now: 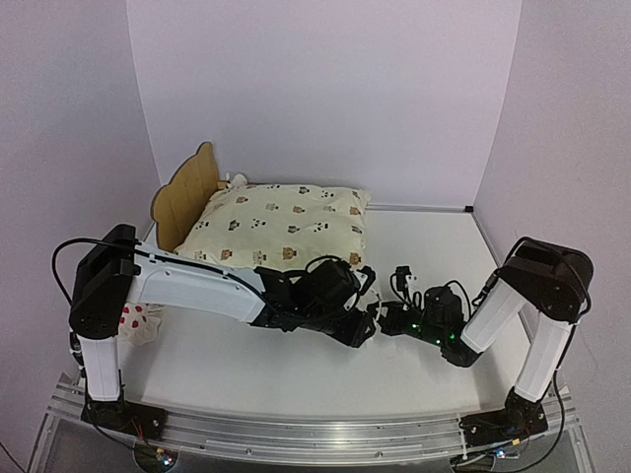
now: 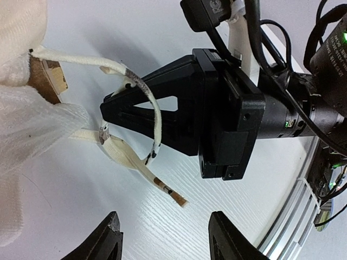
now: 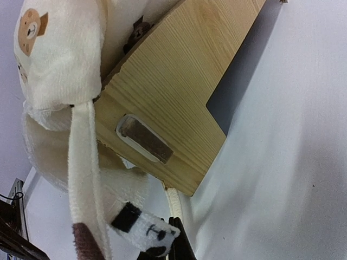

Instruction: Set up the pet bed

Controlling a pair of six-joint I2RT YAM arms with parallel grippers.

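Note:
The pet bed [image 1: 185, 195] stands at the back left, its bear-ear headboard upright, with the cream bear-print cushion [image 1: 286, 227] lying on it. My two grippers meet off the bed's near right corner. The right gripper [image 3: 174, 241] is shut on a cream tie strap [image 3: 174, 201] of the cushion, just below the bed's plywood corner [image 3: 179, 92]. From the left wrist, that right gripper [image 2: 108, 108] shows as a black wedge among loose ties [image 2: 143, 168]. My left gripper [image 2: 165, 222] stands open over the bare table, with nothing between its fingers.
A small white pillow with red spots [image 1: 138, 320] lies at the near left, partly behind the left arm. White walls close the back and both sides. The metal rail [image 1: 315, 434] carrying the arm bases runs along the table's near edge.

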